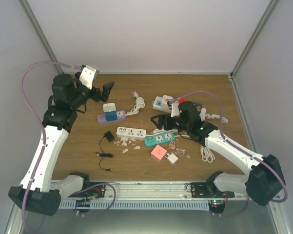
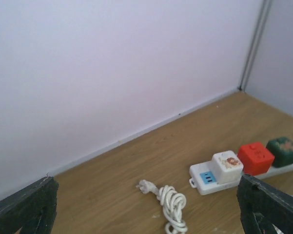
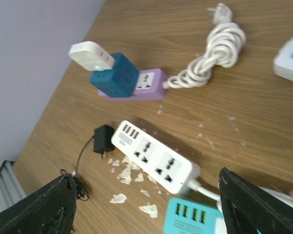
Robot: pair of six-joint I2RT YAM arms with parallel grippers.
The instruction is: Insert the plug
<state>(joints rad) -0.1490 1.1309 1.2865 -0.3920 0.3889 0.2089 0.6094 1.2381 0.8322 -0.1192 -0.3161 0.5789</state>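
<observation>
A black plug adapter (image 1: pixel 107 136) with a thin black cord lies on the wooden table left of a white power strip (image 1: pixel 131 132). Both show in the right wrist view, the adapter (image 3: pixel 103 139) just off the strip's (image 3: pixel 156 158) USB end. My right gripper (image 1: pixel 162 122) is open and empty, hovering above the white strip and a teal strip (image 1: pixel 159 140); its jaws (image 3: pixel 148 209) stand wide apart. My left gripper (image 1: pixel 100 92) is open and empty, raised at the back left; its view (image 2: pixel 146 214) faces the back wall.
A purple strip (image 1: pixel 112 116) carries a blue cube and a white adapter. A coiled white cable (image 2: pixel 170 204) lies near the back. A white strip (image 2: pixel 207 178) holds white, red and green cubes. A pink cube (image 1: pixel 158 152) and white cube (image 1: pixel 172 159) lie nearer. White scraps litter the table.
</observation>
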